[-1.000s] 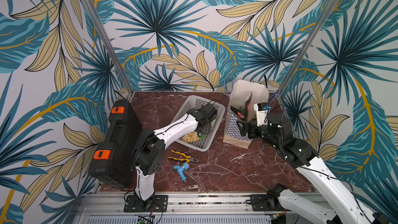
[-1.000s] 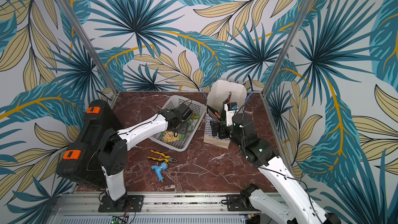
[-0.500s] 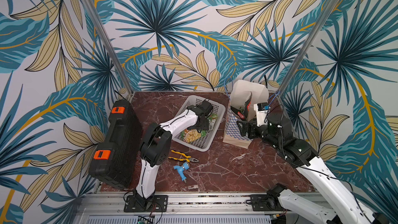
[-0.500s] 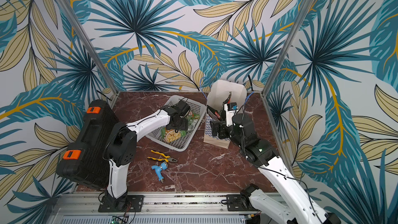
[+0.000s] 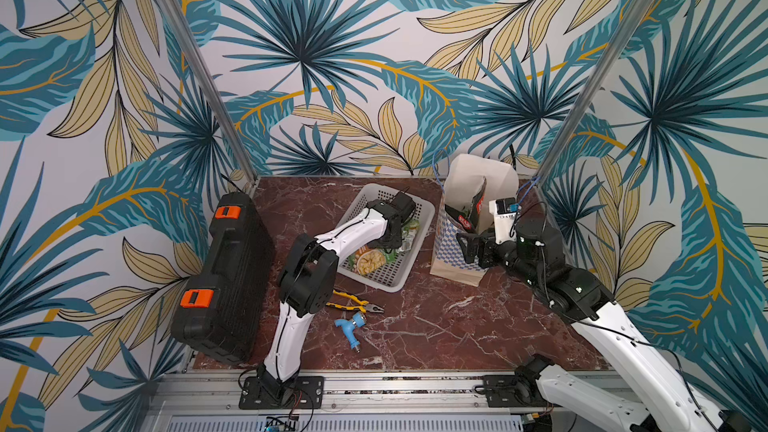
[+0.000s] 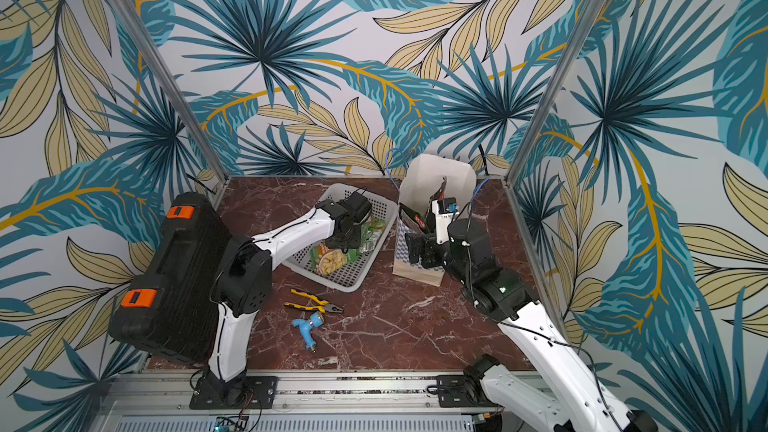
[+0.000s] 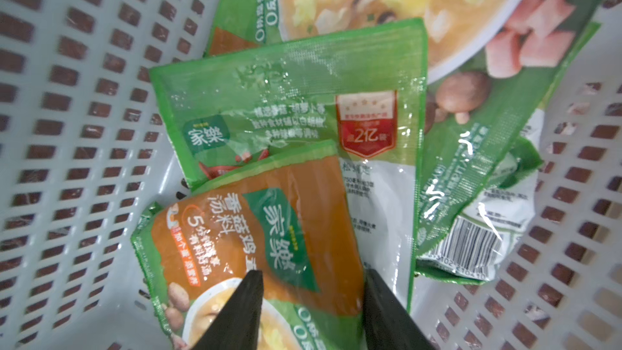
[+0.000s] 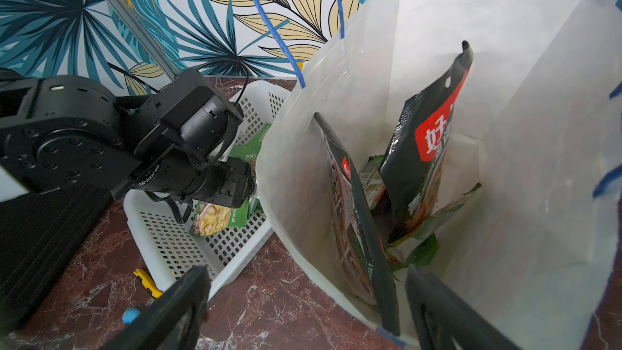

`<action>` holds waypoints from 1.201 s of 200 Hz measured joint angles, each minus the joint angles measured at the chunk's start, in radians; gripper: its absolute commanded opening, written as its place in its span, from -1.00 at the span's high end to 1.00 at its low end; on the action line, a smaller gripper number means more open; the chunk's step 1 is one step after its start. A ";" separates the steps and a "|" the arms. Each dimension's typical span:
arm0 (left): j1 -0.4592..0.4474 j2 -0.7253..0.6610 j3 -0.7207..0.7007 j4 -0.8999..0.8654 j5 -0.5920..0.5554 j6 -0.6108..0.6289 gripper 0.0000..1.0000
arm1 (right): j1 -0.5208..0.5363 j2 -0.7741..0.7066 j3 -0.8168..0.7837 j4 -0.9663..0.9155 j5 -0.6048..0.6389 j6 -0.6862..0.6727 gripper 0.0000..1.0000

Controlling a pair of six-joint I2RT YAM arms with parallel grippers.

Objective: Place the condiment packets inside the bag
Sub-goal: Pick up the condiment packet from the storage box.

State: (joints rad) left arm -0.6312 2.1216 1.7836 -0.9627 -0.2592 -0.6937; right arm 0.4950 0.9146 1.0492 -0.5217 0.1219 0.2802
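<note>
The left gripper (image 7: 312, 273) had been lowered into the basket (image 7: 84, 95), and its jaws had been drawn in from wide to straddle an orange-fronted packet (image 7: 255, 230). Whether it was yet pinched could not be told. Other condiment packets (image 7: 303, 102) lay beside it. The right gripper (image 8: 304, 271) was held spread across the rim of the bag (image 8: 505, 95), where dark packets (image 8: 424, 163) already stood. A lift was judged next.

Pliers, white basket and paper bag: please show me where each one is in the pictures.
pliers (image 5: 362, 306), in a top view, near the pivot.
white basket (image 5: 384, 274), in a top view, bare perforated floor by its near rim.
paper bag (image 8: 505, 95), right wrist view, its inner white wall.
</note>
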 measured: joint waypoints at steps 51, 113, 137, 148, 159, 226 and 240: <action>0.002 -0.091 -0.034 -0.005 -0.039 0.000 0.85 | 0.000 0.000 0.000 0.000 -0.004 0.000 -0.92; -0.004 -0.198 -0.062 -0.024 -0.069 0.038 1.00 | 0.000 -0.005 -0.002 0.000 -0.003 0.000 -0.98; -0.046 -0.283 -0.061 -0.022 -0.079 0.072 1.00 | 0.000 -0.026 -0.013 0.000 0.000 0.000 -0.99; -0.072 -0.328 -0.054 -0.024 -0.080 0.089 1.00 | 0.000 -0.040 -0.019 0.001 0.005 0.000 -0.99; -0.095 -0.361 -0.021 -0.027 -0.076 0.104 1.00 | 0.000 -0.055 -0.024 0.001 0.014 0.000 -0.99; -0.243 -0.493 0.177 0.095 -0.077 0.202 1.00 | 0.000 -0.182 -0.068 0.010 0.180 0.005 -0.99; -0.278 -0.501 0.224 0.138 -0.068 0.224 1.00 | 0.000 -0.207 -0.077 0.010 0.226 0.009 -0.99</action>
State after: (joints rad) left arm -0.9089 1.6207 2.0079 -0.8249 -0.3275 -0.4694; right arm 0.4953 0.7074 0.9726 -0.5121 0.3481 0.2890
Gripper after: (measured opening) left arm 0.048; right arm 0.994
